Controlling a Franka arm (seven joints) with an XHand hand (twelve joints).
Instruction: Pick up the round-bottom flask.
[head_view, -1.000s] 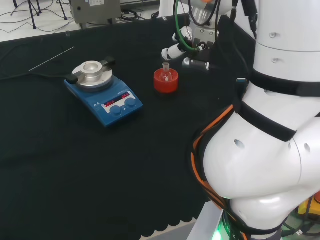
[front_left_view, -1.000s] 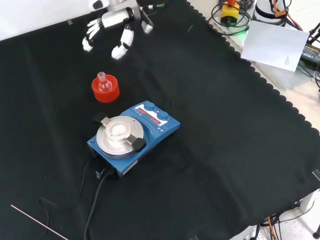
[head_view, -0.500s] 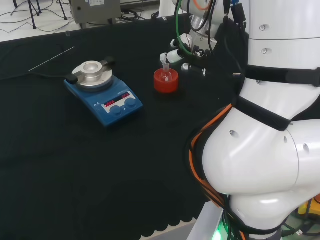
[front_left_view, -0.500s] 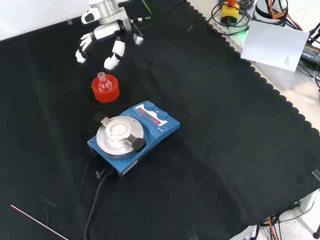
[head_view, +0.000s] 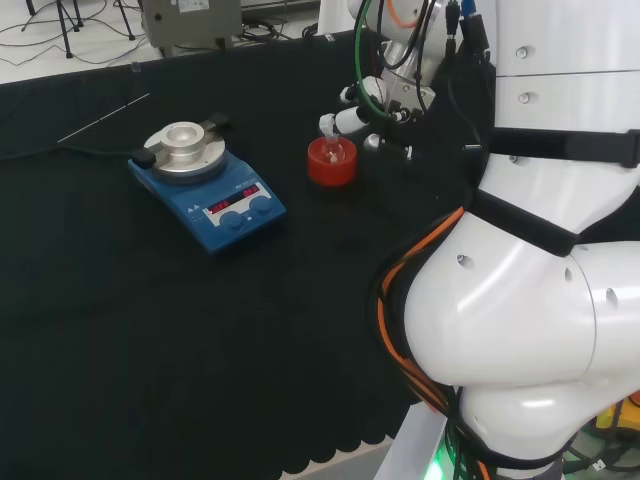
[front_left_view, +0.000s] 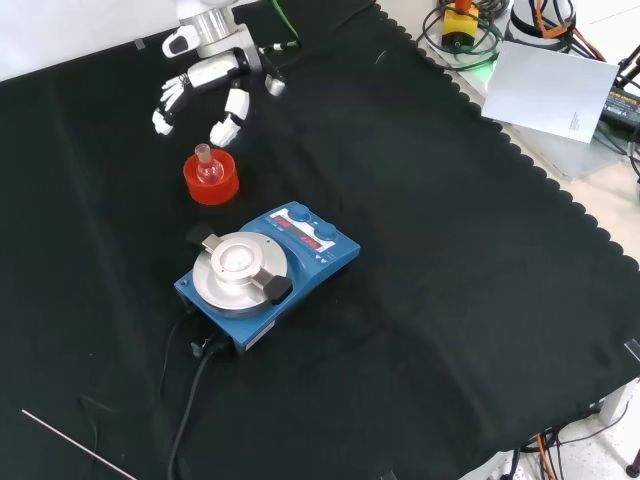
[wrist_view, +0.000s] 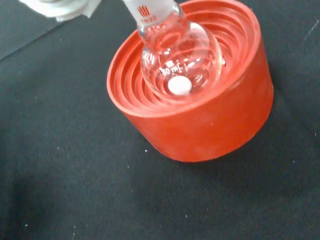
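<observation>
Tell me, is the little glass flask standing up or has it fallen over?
Standing up. The round-bottom flask sits in the red ribbed stand, its neck pointing upward in the front view.

place: lab | cues: blue hotplate stirrer; glass flask on red ribbed stand; black-cloth bench

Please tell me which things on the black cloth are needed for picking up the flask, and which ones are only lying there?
Needed for the job:
- small clear glass round-bottom flask
- red ribbed ring stand that holds it
- black and white hand, open just beside it

Only lying there:
- blue hotplate stirrer with a round metal top
- its black cable
- thin metal rod
</observation>
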